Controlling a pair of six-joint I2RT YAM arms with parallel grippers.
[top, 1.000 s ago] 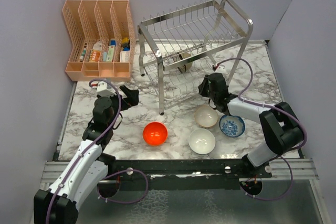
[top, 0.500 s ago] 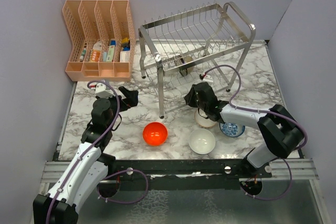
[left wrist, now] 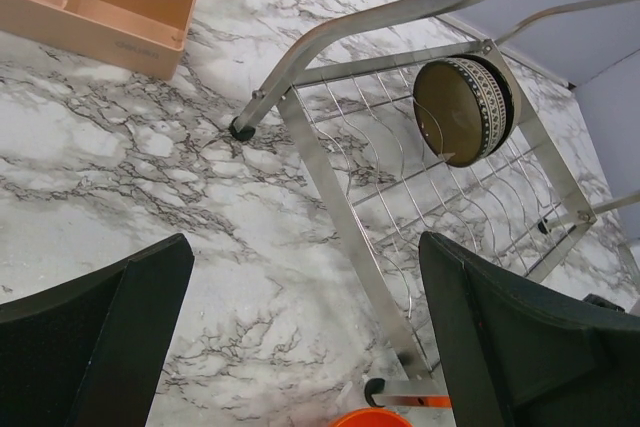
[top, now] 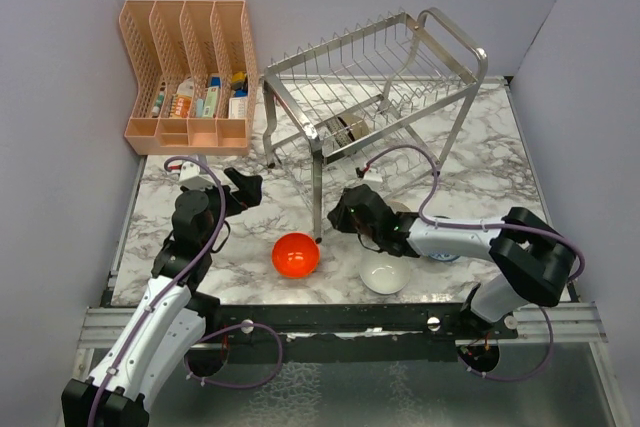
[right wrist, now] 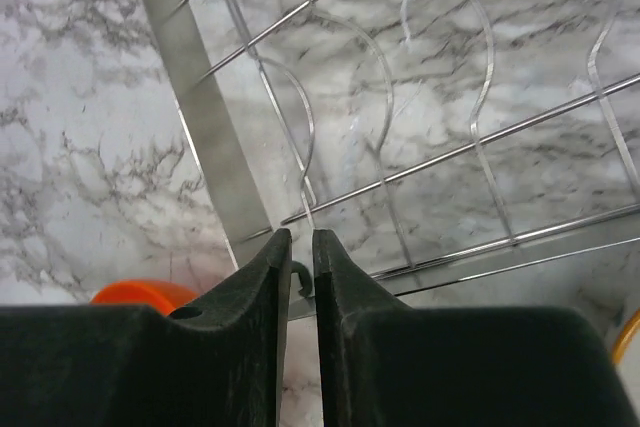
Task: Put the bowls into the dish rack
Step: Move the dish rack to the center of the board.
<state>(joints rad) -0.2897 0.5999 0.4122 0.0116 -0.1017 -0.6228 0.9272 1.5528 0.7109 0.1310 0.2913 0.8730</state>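
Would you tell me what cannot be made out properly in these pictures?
Top view: the blue-patterned bowl shows only a sliver from under the right arm, which also covers the far rim of the white bowl.
Left wrist view: the red-orange bowl is cut off by the bottom edge.
Right wrist view: the same bowl sits mostly behind the right gripper.
Top view: labels in the peach organiser are too small to read.

Soft, bright, even light falls from above in the overhead view. The steel rack glints along its bars and throws faint, diffuse shadows on the marble desk. The red bowl carries a small highlight. The left fingers, at 7 and 5 o'clock, and the right fingers, at 6 o'clock, show dark, with little detail.
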